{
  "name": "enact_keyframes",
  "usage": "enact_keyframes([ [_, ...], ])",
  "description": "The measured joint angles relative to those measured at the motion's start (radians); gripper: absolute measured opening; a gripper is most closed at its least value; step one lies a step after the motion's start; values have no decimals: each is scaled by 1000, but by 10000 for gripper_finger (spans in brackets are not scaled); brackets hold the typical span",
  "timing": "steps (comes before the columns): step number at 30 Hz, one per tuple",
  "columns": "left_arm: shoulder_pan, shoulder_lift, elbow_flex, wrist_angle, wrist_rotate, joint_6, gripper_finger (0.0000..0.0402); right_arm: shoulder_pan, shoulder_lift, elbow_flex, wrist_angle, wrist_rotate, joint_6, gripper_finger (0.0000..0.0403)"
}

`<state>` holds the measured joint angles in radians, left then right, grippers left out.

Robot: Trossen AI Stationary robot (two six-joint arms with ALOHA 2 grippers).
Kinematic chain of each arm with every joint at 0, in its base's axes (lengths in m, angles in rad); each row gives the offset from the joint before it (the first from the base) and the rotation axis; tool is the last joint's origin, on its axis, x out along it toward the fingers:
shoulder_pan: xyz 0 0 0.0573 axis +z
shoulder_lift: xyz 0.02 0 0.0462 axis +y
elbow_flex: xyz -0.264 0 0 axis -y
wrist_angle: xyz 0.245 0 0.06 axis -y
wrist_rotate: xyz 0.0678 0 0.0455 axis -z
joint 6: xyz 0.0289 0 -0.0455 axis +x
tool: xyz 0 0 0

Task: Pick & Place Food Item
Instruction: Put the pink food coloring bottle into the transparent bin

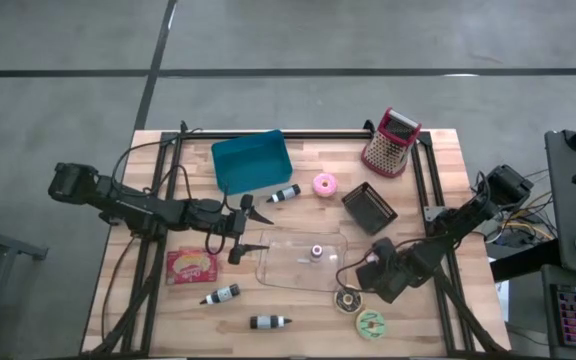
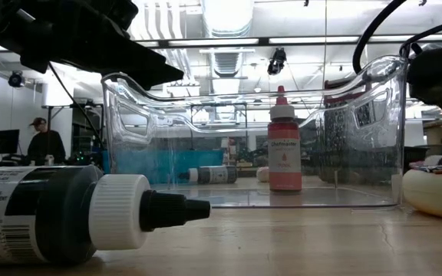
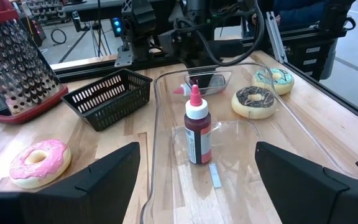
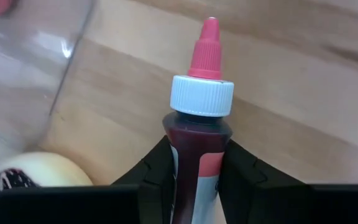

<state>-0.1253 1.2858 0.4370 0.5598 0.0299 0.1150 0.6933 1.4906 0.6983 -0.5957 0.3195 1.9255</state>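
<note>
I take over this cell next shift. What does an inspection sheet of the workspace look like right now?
Surface: wooden table, dry, nothing spilled.
Job's things: clear tray with one red bottle standing inside; second red bottle lying just outside it.
Clutter: three donuts, grater, basket, teal bin, pink packet, three dark bottles.
Grippers: left end effector open at the tray's end; right end effector gripping the second red bottle.
Cables: black cables along the left arm.
Surroundings: person far behind.
</note>
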Motion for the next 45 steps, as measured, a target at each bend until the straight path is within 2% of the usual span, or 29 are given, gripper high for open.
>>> enact_keyframes([
  [14, 0, 0, 0, 0, 0, -11, 321, 12, -1, 19, -40, 228, -13, 77],
  [21, 0, 0, 0, 4, 0, -10, 321, 13, -1, 78, -201, 390, -62, 77],
  [30, -1, 0, 0, 109, 14, 3, 321, 13, -1, 164, -424, 648, -160, 77],
  [38, -1, 0, 15, 192, 66, 15, 321, 4, -3, 229, -463, 921, -384, 77],
  [45, -1, 0, 36, 250, 95, 25, 321, 2, -5, 249, -405, 1101, -587, 77],
])
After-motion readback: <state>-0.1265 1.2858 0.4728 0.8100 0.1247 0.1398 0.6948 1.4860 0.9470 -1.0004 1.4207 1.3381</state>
